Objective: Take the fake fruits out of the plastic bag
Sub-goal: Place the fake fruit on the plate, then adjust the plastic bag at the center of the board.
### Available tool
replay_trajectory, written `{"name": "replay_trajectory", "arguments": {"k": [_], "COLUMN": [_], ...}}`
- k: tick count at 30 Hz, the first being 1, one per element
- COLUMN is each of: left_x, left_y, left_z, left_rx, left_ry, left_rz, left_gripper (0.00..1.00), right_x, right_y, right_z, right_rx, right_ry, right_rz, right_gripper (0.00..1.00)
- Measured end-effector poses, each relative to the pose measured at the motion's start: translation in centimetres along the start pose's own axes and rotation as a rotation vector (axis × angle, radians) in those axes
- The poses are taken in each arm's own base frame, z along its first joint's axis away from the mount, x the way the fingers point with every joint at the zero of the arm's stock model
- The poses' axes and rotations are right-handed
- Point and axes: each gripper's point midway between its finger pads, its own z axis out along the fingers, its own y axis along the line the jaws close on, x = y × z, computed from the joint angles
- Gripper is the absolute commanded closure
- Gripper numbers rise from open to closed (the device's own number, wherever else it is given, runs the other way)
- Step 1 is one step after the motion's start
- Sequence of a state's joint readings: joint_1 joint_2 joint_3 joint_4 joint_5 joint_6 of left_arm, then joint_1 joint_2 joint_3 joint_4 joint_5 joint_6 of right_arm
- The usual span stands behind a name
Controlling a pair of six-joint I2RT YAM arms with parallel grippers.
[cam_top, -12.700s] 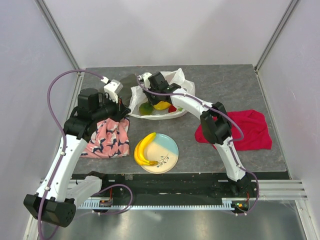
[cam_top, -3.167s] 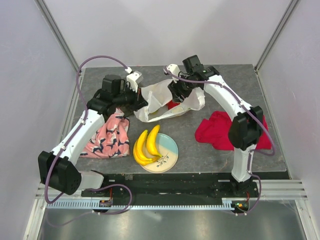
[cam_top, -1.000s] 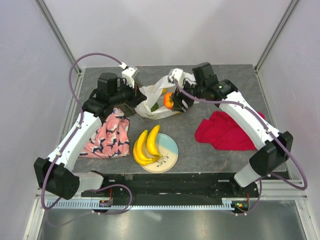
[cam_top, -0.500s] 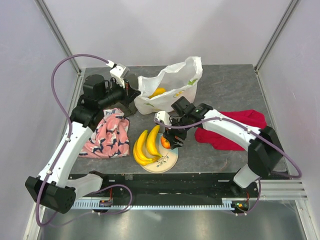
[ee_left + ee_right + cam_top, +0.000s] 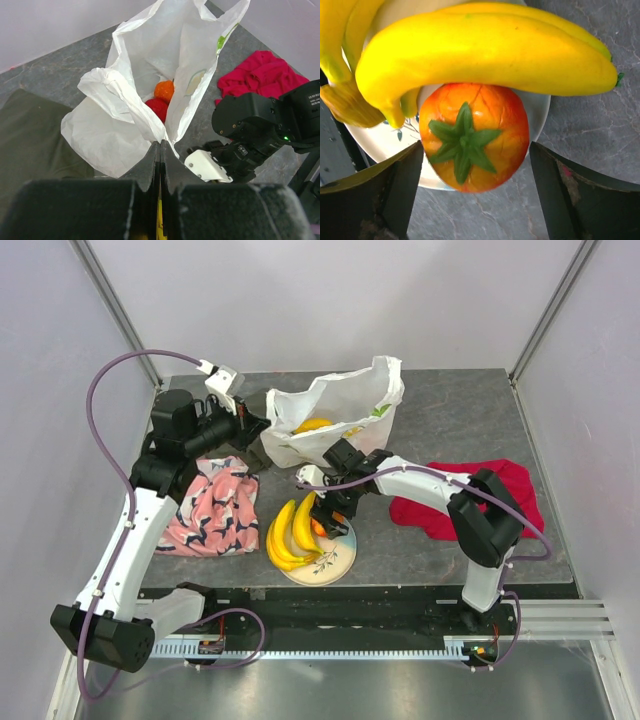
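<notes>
Orange fake fruit (image 5: 474, 137) has reached the plate (image 5: 337, 558); right end effector (image 5: 476, 150) still straddles it.

A cream-and-blue plate (image 5: 338, 560) lies between pink patterned cloth (image 5: 210, 510) and red cloth (image 5: 523, 487).

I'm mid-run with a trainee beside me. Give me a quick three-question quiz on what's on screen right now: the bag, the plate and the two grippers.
1. True or false: the left gripper is shut on a fold of the plastic bag.
2. The right gripper straddles an orange fruit with a green leafy top. Where is that fruit? A) inside the bag B) at the plate, against the bananas C) in the left gripper
3. In the left wrist view, which colours are the two fruits down in the bag?
Key: 1 true; 2 B; 3 an orange one and a red one.
</notes>
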State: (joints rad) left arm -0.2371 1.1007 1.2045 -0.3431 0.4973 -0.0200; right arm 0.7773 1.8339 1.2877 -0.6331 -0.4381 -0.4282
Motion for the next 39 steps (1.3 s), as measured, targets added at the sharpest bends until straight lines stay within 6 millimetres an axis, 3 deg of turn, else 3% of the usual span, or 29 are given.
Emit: {"name": "replay_trajectory", "arguments": {"k": [5, 9, 12, 16, 18, 20, 22, 25, 27, 28, 30, 33, 35, 39], "left_x": [0.5, 2.2, 4.1, 6.4, 7.3, 7.7, 7.6, 8.0, 8.6, 9.0, 9.6, 10.5, 10.7, 10.8], "left_y": [-0.5, -0.5, -0.7, -1.4, -2.1, -2.8, -3.2, -3.1, -2.8, -2.7, -2.5, -2.6, -2.6, -2.6], "left_z": [0.1, 0.1, -0.2, -1.3, -2.2, -3.0, -3.4, -3.3, -2.9, -2.8, -2.6, -2.6, -2.6, -2.6], "left_rx": [0.032, 0.038, 0.05, 0.08, 0.099, 0.113, 0.121, 0.122, 0.123, 0.123, 0.121, 0.126, 0.128, 0.13], "left_ry": [0.009, 0.041, 0.083, 0.137, 0.155, 0.158, 0.154, 0.17, 0.193, 0.204, 0.223, 0.244, 0.251, 0.251], "left_rz": [-0.002, -0.006, 0.004, 0.043, 0.061, 0.082, 0.101, 0.106, 0.097, 0.092, 0.082, 0.076, 0.076, 0.078], "left_gripper": [0.98, 0.98, 0.98, 0.99, 0.98, 0.99, 0.98, 0.98, 0.99, 0.98, 0.98, 0.98, 0.98, 0.99], "right_x": [-0.4, -0.9, -3.1, -11.7, -14.7, -15.8, -16.1, -14.4, -10.7, -7.4, -2.1, 1.9, 2.2, 0.5], "right_y": [0.1, 1.1, 1.7, 0.4, 0.2, -0.1, -1.2, -4.8, -8.1, -9.7, -11.1, -11.1, -10.6, -7.2], "right_z": [-0.3, -3.5, -8.7, -19.3, -24.0, -25.7, -24.9, -19.7, -14.5, -11.6, -8.6, -8.3, -9.5, -13.3], "right_rx": [0.007, 0.02, 0.05, 0.225, 0.335, 0.399, 0.43, 0.429, 0.424, 0.414, 0.401, 0.404, 0.411, 0.369], "right_ry": [-0.012, -0.033, -0.088, -0.369, -0.512, -0.576, -0.577, -0.494, -0.37, -0.278, -0.151, -0.071, -0.074, -0.15], "right_rz": [0.004, 0.001, -0.008, -0.117, -0.177, -0.217, -0.25, -0.213, -0.128, -0.062, 0.041, 0.117, 0.122, 0.071], "right_gripper": [0.02, 0.02, 0.02, 0.02, 0.02, 0.15, 0.26, 0.32, 0.34, 0.34, 0.35, 0.36, 0.34, 0.18]}}
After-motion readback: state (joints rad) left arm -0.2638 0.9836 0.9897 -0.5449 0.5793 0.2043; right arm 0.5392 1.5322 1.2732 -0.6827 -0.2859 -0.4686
